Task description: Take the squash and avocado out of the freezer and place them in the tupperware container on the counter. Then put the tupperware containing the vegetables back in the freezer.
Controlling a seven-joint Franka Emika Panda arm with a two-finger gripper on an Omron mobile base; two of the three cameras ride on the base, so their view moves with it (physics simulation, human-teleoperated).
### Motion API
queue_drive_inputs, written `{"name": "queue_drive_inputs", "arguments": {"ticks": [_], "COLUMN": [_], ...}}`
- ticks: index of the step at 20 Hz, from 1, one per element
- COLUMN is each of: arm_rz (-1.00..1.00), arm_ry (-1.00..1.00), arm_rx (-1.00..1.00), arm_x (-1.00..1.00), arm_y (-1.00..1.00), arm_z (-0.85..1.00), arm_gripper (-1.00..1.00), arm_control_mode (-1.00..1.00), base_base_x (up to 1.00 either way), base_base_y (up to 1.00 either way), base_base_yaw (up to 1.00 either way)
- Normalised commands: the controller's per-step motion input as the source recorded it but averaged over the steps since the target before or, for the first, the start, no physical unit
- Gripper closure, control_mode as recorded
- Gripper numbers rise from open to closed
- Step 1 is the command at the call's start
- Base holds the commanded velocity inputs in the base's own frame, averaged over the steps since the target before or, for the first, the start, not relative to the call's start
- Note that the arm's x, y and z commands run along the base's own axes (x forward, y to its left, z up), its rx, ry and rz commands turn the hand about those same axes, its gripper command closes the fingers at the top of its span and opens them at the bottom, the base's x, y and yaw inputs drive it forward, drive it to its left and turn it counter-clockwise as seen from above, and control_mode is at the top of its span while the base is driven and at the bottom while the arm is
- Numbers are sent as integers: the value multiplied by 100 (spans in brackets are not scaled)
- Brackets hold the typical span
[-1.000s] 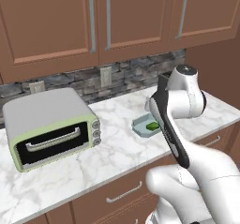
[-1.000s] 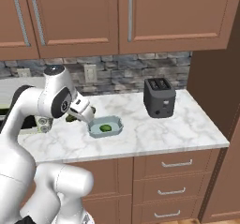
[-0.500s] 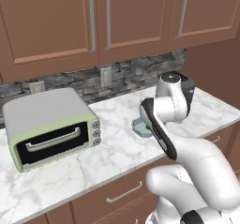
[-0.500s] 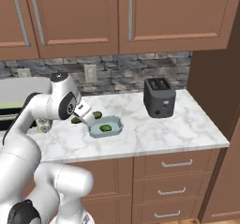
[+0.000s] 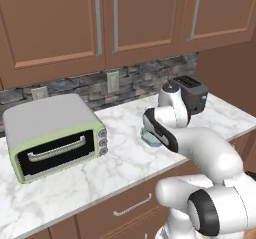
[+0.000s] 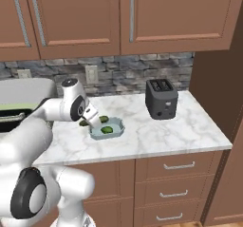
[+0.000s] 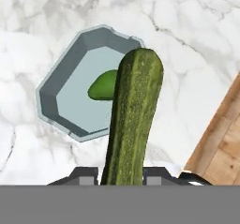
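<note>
My gripper (image 7: 121,174) is shut on the squash (image 7: 133,115), a long dark olive-green vegetable that sticks out from the fingers over the tupperware container (image 7: 60,75). The dark-green avocado (image 7: 102,87) lies inside that pale blue-grey tray, partly covered by the squash. From the right base view, the gripper (image 6: 93,120) hovers just above the left end of the tupperware container (image 6: 118,126) on the counter (image 6: 156,137), with the squash (image 6: 103,119) poking out beside it and the avocado (image 6: 107,129) in the tray. The freezer is out of view.
A green-trimmed toaster oven (image 5: 55,133) stands on the counter left of the tray. At the right, near the wall, is a black toaster (image 6: 161,99). The counter's front edge and brown drawers (image 6: 178,193) lie below. Wooden cabinets (image 6: 123,17) hang overhead.
The arm has swung down and toward the tray, carrying the squash from above the counter to just over the tupperware container. The grip on the squash is unchanged.
</note>
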Motion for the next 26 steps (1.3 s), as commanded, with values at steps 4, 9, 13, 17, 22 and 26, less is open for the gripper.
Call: {"name": "queue_drive_inputs", "arguments": {"ticks": [4, 9, 13, 17, 22, 26], "arm_rz": [-7, -5, -4, -2, -1, 0], "arm_ry": [2, 4, 7, 5, 5, 1], "arm_rx": [0, 0, 0, 0, 0, 0], "arm_x": [47, 47, 48, 44, 23, -4], "arm_y": [-9, -7, -1, 0, 0, 0], "arm_z": [-42, -40, -41, -30, -29, -26], "arm_gripper": [100, 100, 100, 100, -100, -100], "arm_control_mode": [-100, -100, -100, -100, -100, -100], "base_base_x": [0, 0, 0, 0, 0, 0], "base_base_y": [0, 0, 0, 0, 0, 0], "base_base_yaw": [0, 0, 0, 0, 0, 0]}}
